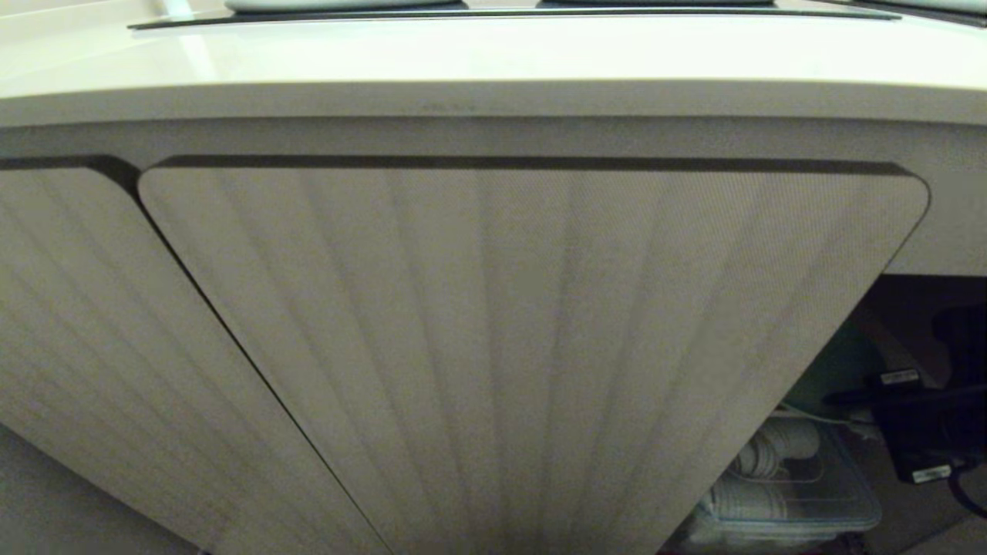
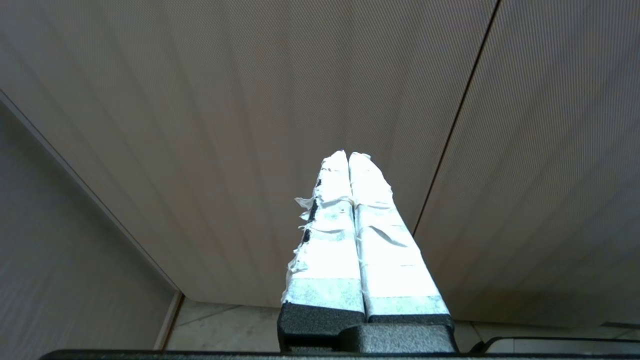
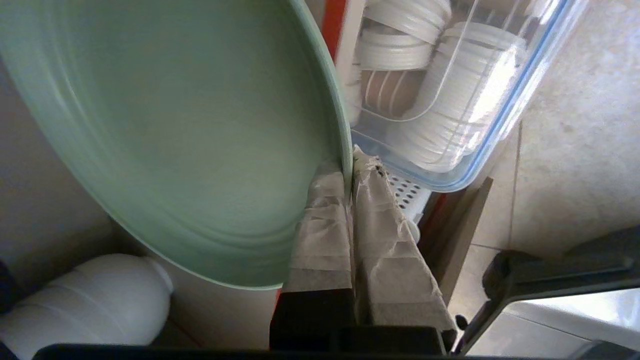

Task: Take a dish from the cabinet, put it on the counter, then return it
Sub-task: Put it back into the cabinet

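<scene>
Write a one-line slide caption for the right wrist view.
Right gripper pinching the rim of the green dish beside a clear box of white lids.

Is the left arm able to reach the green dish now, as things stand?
Probably not. The left gripper faces closed ribbed cabinet doors, fingers together, while the dish is already pinched at its rim by the right gripper beside a clear container.

The right gripper has its 2 tape-wrapped fingers pressed together on the rim of the dish, 1 finger on each face of the rim, so the dish hangs tilted from the fingertips. In the head view the right arm shows only as a dark shape at the right edge. The left gripper holds nothing, its 2 taped fingers touching along their length.
</scene>
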Tool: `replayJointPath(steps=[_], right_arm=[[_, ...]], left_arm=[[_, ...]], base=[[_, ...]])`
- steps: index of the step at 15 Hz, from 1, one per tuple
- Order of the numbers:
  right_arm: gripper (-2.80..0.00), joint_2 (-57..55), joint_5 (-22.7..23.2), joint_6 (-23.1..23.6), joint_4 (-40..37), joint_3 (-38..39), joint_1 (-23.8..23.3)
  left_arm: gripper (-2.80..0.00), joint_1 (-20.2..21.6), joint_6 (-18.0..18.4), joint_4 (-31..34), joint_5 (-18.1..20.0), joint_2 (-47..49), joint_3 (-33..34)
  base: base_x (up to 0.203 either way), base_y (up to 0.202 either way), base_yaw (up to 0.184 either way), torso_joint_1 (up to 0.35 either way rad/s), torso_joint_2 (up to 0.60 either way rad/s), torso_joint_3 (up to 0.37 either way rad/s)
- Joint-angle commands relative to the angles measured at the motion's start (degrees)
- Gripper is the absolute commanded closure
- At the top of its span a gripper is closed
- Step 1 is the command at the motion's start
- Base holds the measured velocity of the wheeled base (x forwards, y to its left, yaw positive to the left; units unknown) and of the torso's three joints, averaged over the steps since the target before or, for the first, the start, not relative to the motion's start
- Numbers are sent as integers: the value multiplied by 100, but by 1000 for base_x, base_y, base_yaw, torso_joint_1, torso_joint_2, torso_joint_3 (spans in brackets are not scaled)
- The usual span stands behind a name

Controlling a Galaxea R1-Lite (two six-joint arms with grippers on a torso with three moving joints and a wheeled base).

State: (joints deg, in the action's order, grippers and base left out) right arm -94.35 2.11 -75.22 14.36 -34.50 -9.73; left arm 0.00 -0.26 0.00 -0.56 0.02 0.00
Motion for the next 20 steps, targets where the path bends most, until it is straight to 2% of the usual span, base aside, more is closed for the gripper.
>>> replayJointPath(steps=[1, 20], right_arm=[[0, -39, 0, -46, 14, -58, 14], [0, -237, -78, -46, 208, -144, 59]], left_arm=[[0, 0, -1, 0, -6, -2, 0], [0, 0, -1, 0, -6, -2, 0]], base=[[0, 0, 0, 0, 0, 0], [0, 0, 0, 0, 0, 0]])
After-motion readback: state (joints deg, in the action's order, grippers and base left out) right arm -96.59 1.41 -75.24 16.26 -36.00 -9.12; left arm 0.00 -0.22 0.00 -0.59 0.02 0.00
